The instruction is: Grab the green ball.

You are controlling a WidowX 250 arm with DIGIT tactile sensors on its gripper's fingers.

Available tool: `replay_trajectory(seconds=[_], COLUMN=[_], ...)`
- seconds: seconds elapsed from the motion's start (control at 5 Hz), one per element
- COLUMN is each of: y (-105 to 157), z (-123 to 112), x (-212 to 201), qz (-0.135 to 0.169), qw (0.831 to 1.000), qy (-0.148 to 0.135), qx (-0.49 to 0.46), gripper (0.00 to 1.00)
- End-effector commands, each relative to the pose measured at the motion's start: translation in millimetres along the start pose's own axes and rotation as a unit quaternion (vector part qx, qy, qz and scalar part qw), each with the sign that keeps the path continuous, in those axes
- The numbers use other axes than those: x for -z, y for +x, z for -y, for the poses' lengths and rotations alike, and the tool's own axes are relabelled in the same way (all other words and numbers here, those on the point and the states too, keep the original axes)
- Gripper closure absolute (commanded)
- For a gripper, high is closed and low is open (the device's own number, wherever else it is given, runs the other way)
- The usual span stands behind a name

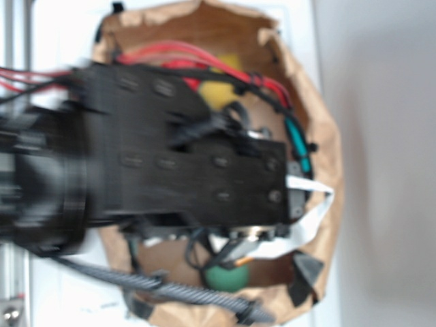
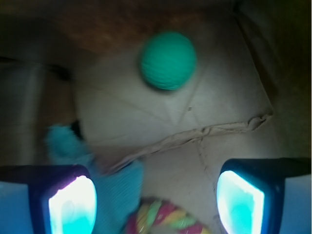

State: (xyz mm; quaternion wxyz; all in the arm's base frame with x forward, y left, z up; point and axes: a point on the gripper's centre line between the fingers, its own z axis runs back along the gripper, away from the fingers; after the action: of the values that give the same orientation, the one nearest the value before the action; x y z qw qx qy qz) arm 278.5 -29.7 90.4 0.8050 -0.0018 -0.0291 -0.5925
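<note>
Gripper [image 2: 156,195] spread wide, holding nothing; green ball [image 2: 168,60] lies well ahead, untouched.

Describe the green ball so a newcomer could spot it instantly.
In the wrist view, look at the creased brown paper floor of the bag. The ball sits alone near the top centre, beyond the open jaws. It is the only smooth round thing, unlike the limp teal cloth at lower left.
</note>
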Motion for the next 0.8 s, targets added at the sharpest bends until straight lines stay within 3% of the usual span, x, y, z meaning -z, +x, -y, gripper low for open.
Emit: replay_trajectory(seconds=[0.0,0.2,0.6], y=[29.1,30.1,43.0], z=[4.8,5.9,21.8], x=[-7.8,-2.8,-2.1], qz=[0.002,0.003,0.038], qw=[0.998,0.997,0.993], qy=[0.043,0.037,0.015], qx=[0.042,0.063,0.111], gripper=[0.00,0.00,0.00])
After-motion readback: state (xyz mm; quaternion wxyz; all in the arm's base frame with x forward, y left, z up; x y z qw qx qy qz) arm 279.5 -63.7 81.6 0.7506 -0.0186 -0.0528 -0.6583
